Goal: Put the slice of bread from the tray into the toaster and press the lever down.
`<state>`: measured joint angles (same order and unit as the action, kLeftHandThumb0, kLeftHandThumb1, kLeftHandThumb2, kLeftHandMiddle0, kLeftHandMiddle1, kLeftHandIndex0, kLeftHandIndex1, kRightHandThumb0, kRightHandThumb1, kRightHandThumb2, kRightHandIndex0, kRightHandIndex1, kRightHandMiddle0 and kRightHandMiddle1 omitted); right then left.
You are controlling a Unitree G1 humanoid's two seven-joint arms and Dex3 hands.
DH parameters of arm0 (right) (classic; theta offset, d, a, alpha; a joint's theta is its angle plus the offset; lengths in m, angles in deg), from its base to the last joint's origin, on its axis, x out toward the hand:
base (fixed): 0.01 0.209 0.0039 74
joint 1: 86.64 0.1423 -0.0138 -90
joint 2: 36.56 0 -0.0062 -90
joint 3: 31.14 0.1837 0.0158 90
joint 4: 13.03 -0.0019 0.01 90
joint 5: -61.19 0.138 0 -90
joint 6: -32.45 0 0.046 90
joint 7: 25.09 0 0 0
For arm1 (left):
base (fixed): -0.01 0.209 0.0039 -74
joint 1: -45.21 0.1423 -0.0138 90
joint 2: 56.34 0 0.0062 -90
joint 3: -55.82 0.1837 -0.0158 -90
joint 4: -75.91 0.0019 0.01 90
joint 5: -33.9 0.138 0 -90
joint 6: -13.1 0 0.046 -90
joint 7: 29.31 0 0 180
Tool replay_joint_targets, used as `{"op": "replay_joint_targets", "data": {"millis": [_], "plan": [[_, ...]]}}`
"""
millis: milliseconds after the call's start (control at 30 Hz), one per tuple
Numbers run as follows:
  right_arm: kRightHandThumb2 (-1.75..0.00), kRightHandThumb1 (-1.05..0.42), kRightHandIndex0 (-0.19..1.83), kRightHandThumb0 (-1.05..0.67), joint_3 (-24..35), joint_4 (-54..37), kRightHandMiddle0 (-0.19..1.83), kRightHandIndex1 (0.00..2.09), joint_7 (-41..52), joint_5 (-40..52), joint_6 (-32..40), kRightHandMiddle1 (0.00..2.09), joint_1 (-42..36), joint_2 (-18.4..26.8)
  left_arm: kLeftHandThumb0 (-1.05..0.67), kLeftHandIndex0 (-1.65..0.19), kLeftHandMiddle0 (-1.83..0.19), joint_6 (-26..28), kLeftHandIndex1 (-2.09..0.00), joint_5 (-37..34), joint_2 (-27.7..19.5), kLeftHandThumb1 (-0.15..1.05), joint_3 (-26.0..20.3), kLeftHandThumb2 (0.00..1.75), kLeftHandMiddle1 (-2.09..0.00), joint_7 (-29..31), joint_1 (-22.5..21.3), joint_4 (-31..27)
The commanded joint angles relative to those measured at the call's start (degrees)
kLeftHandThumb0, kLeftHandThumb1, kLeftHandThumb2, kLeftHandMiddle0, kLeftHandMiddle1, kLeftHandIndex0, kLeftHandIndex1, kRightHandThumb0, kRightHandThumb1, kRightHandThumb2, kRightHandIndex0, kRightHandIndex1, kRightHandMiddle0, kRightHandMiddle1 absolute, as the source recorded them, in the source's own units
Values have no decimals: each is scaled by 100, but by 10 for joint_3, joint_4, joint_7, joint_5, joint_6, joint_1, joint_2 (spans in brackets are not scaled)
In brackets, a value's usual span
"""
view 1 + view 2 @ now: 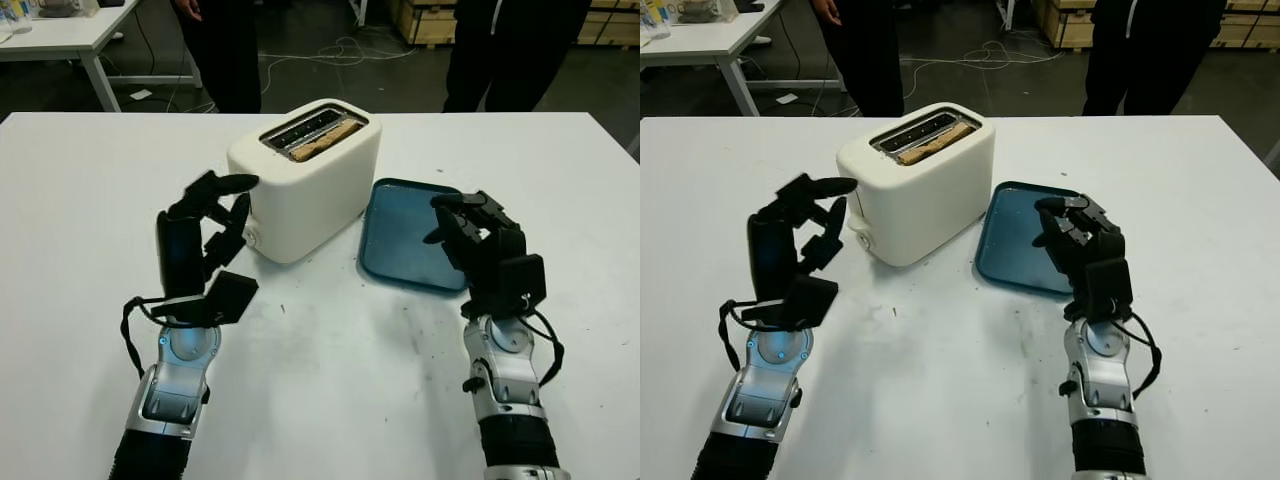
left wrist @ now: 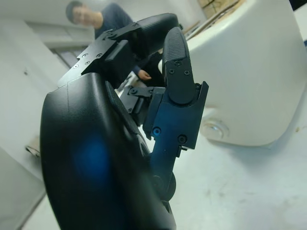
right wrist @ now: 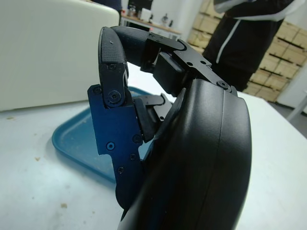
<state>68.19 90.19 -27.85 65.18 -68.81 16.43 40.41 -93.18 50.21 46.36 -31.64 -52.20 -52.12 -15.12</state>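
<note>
The bread (image 1: pixel 318 141) already sat in the toaster (image 1: pixel 305 180), leaving the tray (image 1: pixel 400 230) bare beside it. The left hand (image 1: pixel 215 215), curled and empty, hung by the toaster's end, probably near the lever; pressing down remained. The right hand (image 1: pixel 475 240), curled too, hovered over the tray. White desk (image 1: pixel 330 380); people stood behind.

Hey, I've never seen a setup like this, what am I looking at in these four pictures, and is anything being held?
This is a humanoid robot with two arms ending in black three-finger hands. Two pictures come from cameras in its head, looking down at a white table. The other two come from cameras at its wrists, very close to each hand. On the table stands a white toaster with a slice of bread already in its slot, and beside it a blue tray. The left hand is next to the toaster's end, fingers curled, holding nothing. The right hand is over the tray's edge, also curled and holding nothing. People stand behind the table.
</note>
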Motion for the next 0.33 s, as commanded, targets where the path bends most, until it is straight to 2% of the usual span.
{"op": "replay_joint_targets", "data": {"millis": [0,167,300], "plan": [[-20,-92,74,-59,3,2,83,144,-14,-5,-19,83,15,-4,-52,-42,-54,-21,-144,-3,10,92,-9,27,-169,-9,-1,13],[-20,-92,74,-56,2,-11,83,143,-26,-11,-21,82,16,0,-54,-35,-64,-46,-170,17,28,92,-20,36,-174,-42,11,33],[-22,-92,72,-54,0,-17,82,146,-27,-16,-23,82,10,2,-54,-39,-70,-45,-174,20,39,92,-22,37,-175,-48,14,33]]}}
